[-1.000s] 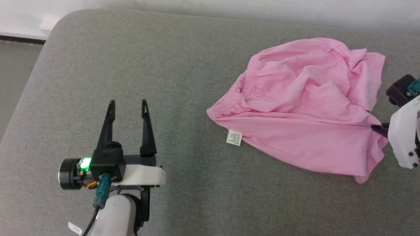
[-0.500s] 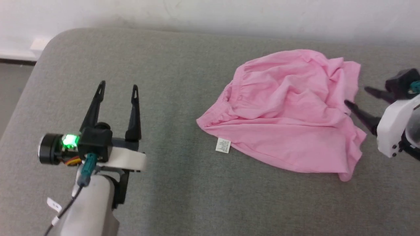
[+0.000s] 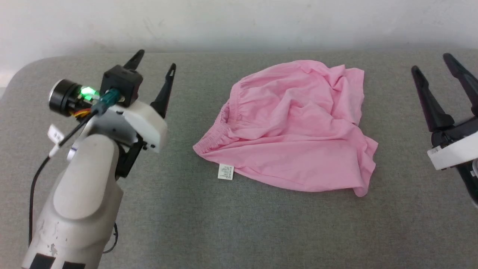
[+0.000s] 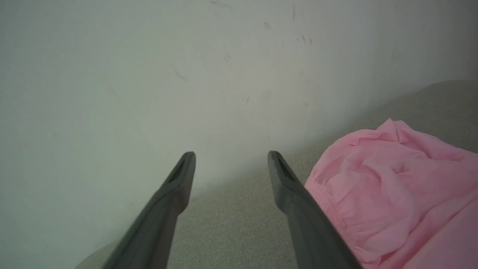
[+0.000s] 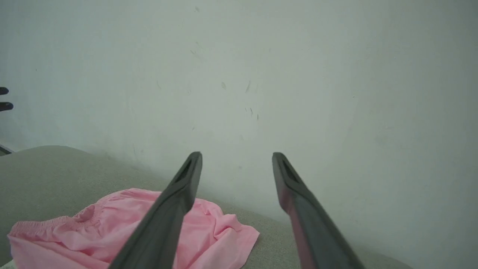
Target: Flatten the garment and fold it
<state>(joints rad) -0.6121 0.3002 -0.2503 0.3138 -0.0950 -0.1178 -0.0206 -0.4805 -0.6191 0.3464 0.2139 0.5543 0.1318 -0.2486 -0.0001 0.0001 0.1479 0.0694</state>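
Observation:
The pink garment [image 3: 295, 127] lies crumpled on the grey cushion [image 3: 231, 224], waistband [image 3: 214, 136] at its left and a small white label [image 3: 226, 172] at the near left edge. My left gripper [image 3: 155, 61] is raised to its left, open and empty, fingers aimed at the wall. My right gripper [image 3: 429, 62] is up at the far right, open and empty, clear of the cloth. The garment [image 4: 392, 186] shows at the right of the left wrist view beside that gripper [image 4: 231, 155]. In the right wrist view the garment [image 5: 123, 228] lies low left, below the right gripper [image 5: 237, 155].
A pale wall [image 3: 239, 22] runs right behind the cushion's back edge. Bare grey cushion stretches in front of and on both sides of the garment. The cushion's rounded left corner [image 3: 22, 71] is behind my left arm.
My right gripper has let go of the garment's right hem and lifted away, open. My left arm rose. The head camera tilted and turned, shifting the whole picture.

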